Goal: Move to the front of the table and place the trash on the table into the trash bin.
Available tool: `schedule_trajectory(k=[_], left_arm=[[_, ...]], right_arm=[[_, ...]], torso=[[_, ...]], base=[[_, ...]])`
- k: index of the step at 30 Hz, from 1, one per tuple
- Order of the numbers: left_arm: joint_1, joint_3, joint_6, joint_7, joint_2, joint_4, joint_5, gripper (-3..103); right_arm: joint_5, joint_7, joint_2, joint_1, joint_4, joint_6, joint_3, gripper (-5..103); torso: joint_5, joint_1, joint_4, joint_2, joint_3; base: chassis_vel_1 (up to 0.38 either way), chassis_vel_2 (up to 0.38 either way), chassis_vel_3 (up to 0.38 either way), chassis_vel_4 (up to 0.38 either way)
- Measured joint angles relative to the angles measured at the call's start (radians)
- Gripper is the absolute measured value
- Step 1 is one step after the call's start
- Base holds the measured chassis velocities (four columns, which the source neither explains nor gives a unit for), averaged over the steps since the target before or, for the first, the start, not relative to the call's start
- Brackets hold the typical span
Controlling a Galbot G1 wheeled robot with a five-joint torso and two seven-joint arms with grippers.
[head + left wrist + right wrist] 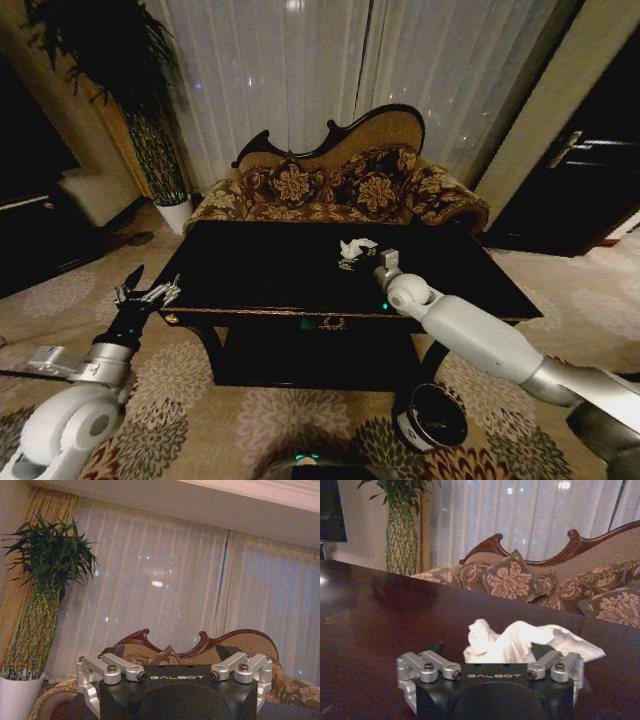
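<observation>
The robot stands at the front of the table (pixel 250 270), and the right gripper (pixel 385 262) reaches over the tabletop toward the trash (pixel 355 248), a crumpled white paper scrap lying right of the table's centre. In the head view the paper sits at about eleven o'clock from the gripper, just beside it and slightly farther from the robot. In the right wrist view the paper (pixel 520 642) lies straight ahead of the right gripper (pixel 490 652), its long axis running crosswise to the line of approach, so the coming move is judged to be a short advance straight forward. The right gripper's fingers appear spread apart, with the paper between and beyond them, not yet clamped. The left gripper (pixel 147 292) hovers off the table's left front corner, well apart from the paper, so the right arm is nearer; its fingers look spread. The trash bin (pixel 432 416) stands on the carpet at about five o'clock from the paper, below the right arm.
</observation>
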Motion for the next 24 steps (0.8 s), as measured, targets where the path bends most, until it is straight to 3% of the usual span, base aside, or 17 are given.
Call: schedule_trajectory(k=[2,5,7,9,10,14,16,20,24], left_arm=[[0.000,0.000,0.000,0.000,0.000,0.000,0.000,100],[0.000,0.000,0.000,0.000,0.000,0.000,0.000,100],[0.000,0.000,0.000,0.000,0.000,0.000,0.000,100],[0.000,0.000,0.000,0.000,0.000,0.000,0.000,100],[0.000,0.000,0.000,0.000,0.000,0.000,0.000,100],[0.000,0.000,0.000,0.000,0.000,0.000,0.000,100],[0.000,0.000,0.000,0.000,0.000,0.000,0.000,100],[0.000,0.000,0.000,0.000,0.000,0.000,0.000,100],[0.000,0.000,0.000,0.000,0.000,0.000,0.000,100]], right_arm=[[0.000,-0.001,0.005,0.008,-0.008,0.003,-0.004,92],[0.003,-0.003,0.014,0.016,-0.016,0.006,-0.007,75],[0.003,-0.003,0.016,0.016,-0.017,0.007,-0.007,75],[0.003,-0.003,0.019,0.016,-0.017,0.009,-0.007,65],[0.003,-0.003,0.019,0.016,-0.017,0.009,-0.007,65],[0.003,-0.003,0.022,0.013,-0.016,0.012,-0.005,42],[0.003,-0.003,0.022,0.012,-0.016,0.012,-0.004,42],[0.003,-0.004,0.017,0.006,-0.010,0.014,0.001,21],[0.002,-0.005,0.007,-0.011,0.003,0.015,0.014,10]], torso=[[-0.0001,0.000,0.0000,0.000,0.000],[-0.0001,0.000,0.0001,0.000,0.000],[-0.0001,0.000,0.0000,0.000,0.000],[0.0000,0.000,0.0000,0.000,0.000],[0.0000,0.000,0.0000,0.000,0.000],[0.0000,0.000,0.0000,0.000,0.000],[0.0000,0.000,0.0001,0.000,0.000],[0.0000,0.000,0.0000,0.000,0.000],[0.0000,0.000,0.0001,0.000,0.000]], base=[[0.000,0.000,0.000,0.000],[0.000,0.000,0.000,0.000],[0.000,0.000,0.000,0.000],[0.000,0.000,0.000,0.000],[0.000,0.000,0.000,0.000],[0.000,0.000,0.000,0.000],[0.000,0.000,0.000,0.000],[0.000,0.000,0.000,0.000],[0.000,0.000,0.000,0.000]])
